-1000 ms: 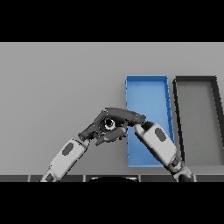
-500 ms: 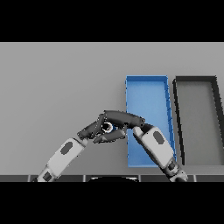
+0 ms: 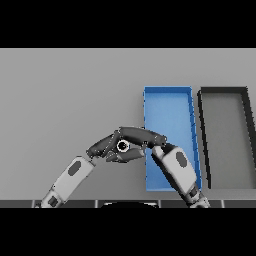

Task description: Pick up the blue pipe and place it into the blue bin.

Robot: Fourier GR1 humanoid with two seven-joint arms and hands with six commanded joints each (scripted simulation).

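Both hands meet at worktop (image 3: pixel 65 95) centre. Left hand (image 3: pixel 102 146) and right hand (image 3: pixel 140 135) overlap, grips unclear (cannot tell). Blue pipe visible end-on between them. Blue bin (image 3: pixel 167 91) just right of hands; black bin (image 3: pixel 223 91) beyond.

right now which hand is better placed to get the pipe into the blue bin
Probably the right hand: its arm comes up across the blue bin, so it is next to it. The left hand meets it just left of the bin. The pipe itself is visible end-on between them.
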